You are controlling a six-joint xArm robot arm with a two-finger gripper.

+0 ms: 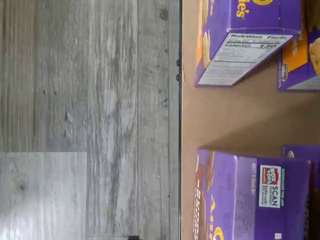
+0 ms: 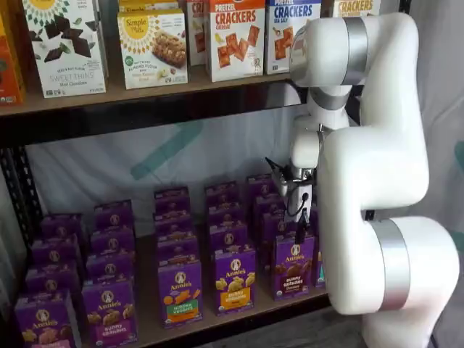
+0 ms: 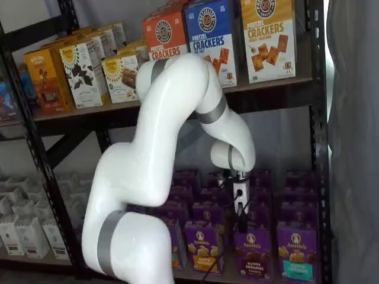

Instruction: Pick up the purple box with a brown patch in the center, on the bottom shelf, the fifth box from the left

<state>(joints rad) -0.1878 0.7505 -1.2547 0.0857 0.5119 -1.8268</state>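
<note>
The small purple Annie's bunny grahams carton (image 2: 293,265) stood at the front of the tan wooden bottom shelf (image 2: 210,319), flanked by near-identical purple cartons (orange-banded one (image 2: 235,280) beside it). The white arm (image 2: 370,181) hid the boxes behind. The two-finger gripper (image 3: 240,220) hung straight down above the carton, released, holding nothing.

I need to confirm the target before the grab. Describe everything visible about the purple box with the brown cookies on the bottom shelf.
The purple box is a small upright cardboard carton with a round white rabbit logo near its top and dark brown cookies pictured across its middle. It stands at the front of its column on the bottom shelf, with more purple boxes behind it and similar boxes alongside. The end effector hangs just above it; no contact is visible.
</note>
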